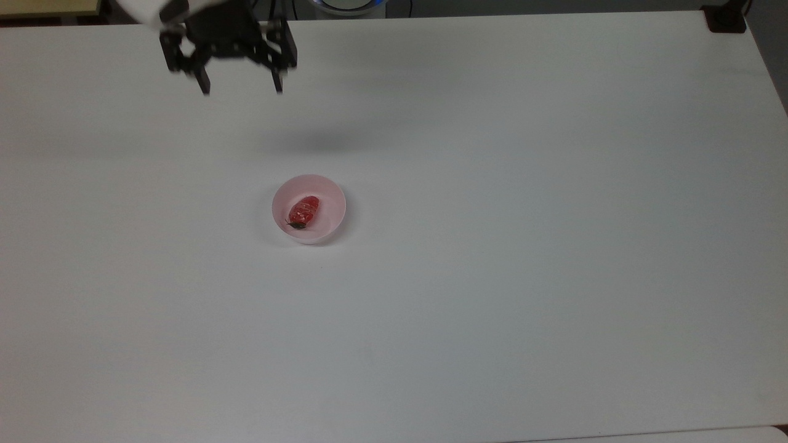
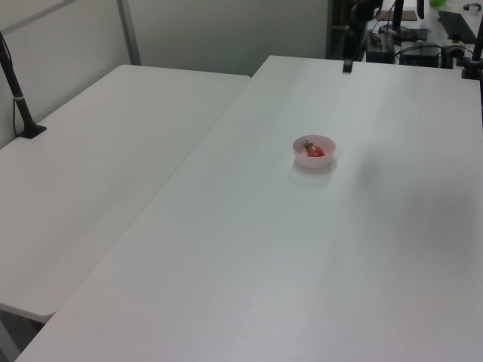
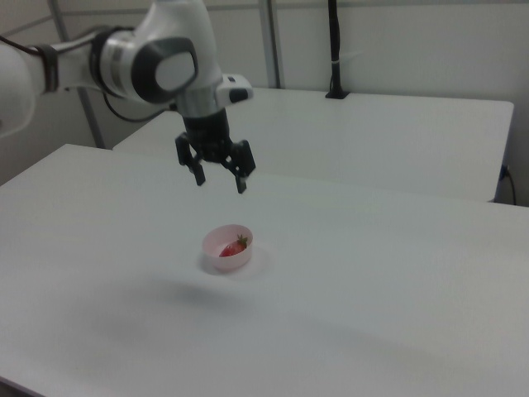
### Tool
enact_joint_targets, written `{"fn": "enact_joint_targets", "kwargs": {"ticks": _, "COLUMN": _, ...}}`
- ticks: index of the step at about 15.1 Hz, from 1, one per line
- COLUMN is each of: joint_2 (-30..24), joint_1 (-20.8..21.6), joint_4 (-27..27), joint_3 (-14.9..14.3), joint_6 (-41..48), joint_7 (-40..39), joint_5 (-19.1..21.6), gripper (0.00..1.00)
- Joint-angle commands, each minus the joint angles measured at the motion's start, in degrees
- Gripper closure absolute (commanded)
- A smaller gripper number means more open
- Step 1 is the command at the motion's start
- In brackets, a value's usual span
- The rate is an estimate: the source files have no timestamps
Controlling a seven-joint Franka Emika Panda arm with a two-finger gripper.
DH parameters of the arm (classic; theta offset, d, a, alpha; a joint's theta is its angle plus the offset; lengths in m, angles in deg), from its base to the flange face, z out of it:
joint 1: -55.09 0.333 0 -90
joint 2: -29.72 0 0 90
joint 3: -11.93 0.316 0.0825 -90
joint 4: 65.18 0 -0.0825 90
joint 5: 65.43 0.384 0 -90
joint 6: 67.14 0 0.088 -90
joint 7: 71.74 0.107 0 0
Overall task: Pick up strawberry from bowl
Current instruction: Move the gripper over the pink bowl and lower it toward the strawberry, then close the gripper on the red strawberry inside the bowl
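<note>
A pale pink bowl [image 1: 326,197] [image 2: 315,157] [image 3: 216,241] stands on the white table, left of centre in the top view. Inside it lies a red strawberry [image 1: 305,210] [image 2: 315,151] [image 3: 233,247] with its green leafy end toward the top view's lower left. My gripper [image 1: 241,88] [image 3: 220,181] hangs in the air well above the table, open and holding nothing. In the top view it sits near the upper left, apart from the bowl. In the right view it hovers above and slightly left of the bowl. One black fingertip [image 2: 346,66] shows near the top of the left view.
The white table [image 1: 492,246] spreads wide on every side of the bowl. A second white table [image 2: 90,173] adjoins it on the left view's left. A black post base [image 1: 725,18] stands at the top view's upper right corner. Another post [image 3: 335,50] rises behind in the right view.
</note>
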Motion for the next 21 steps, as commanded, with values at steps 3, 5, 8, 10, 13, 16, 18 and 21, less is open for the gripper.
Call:
{"fn": "enact_joint_targets", "kwargs": {"ticks": 3, "joint_2": 6.68, "joint_1": 1.03, "joint_4": 1.7, "joint_3": 0.36, "joint_6": -9.52, "joint_7": 5.93, "joint_5": -0.05, "gripper": 0.11}}
{"fn": "enact_joint_targets", "kwargs": {"ticks": 5, "joint_2": 10.1, "joint_1": 2.16, "joint_4": 1.7, "joint_3": 1.15, "joint_6": -12.68, "joint_7": 10.74, "joint_5": 0.39, "gripper": 0.38}}
{"fn": "enact_joint_targets", "kwargs": {"ticks": 8, "joint_2": 13.62, "joint_1": 2.35, "joint_4": 1.79, "joint_3": 2.9, "joint_6": -15.5, "joint_7": 14.55, "joint_5": 0.22, "gripper": 0.45}}
{"fn": "enact_joint_targets", "kwargs": {"ticks": 10, "joint_2": 15.38, "joint_1": 2.35, "joint_4": 1.79, "joint_3": 3.79, "joint_6": -16.82, "joint_7": 15.52, "joint_5": 0.13, "gripper": 0.45}}
{"fn": "enact_joint_targets", "kwargs": {"ticks": 13, "joint_2": 17.06, "joint_1": 2.35, "joint_4": 1.79, "joint_3": 4.58, "joint_6": -18.93, "joint_7": 16.75, "joint_5": -0.31, "gripper": 0.43}}
{"fn": "enact_joint_targets", "kwargs": {"ticks": 16, "joint_2": 17.24, "joint_1": 2.0, "joint_4": 2.4, "joint_3": 4.49, "joint_6": -19.02, "joint_7": 16.4, "joint_5": -1.1, "gripper": 0.42}}
{"fn": "enact_joint_targets", "kwargs": {"ticks": 18, "joint_2": 17.24, "joint_1": 2.0, "joint_4": 3.45, "joint_3": 4.58, "joint_6": -19.37, "joint_7": 16.4, "joint_5": -3.2, "gripper": 0.4}}
{"fn": "enact_joint_targets", "kwargs": {"ticks": 21, "joint_2": 17.33, "joint_1": 2.17, "joint_4": 5.56, "joint_3": 4.58, "joint_6": -20.51, "joint_7": 16.49, "joint_5": -5.14, "gripper": 0.26}}
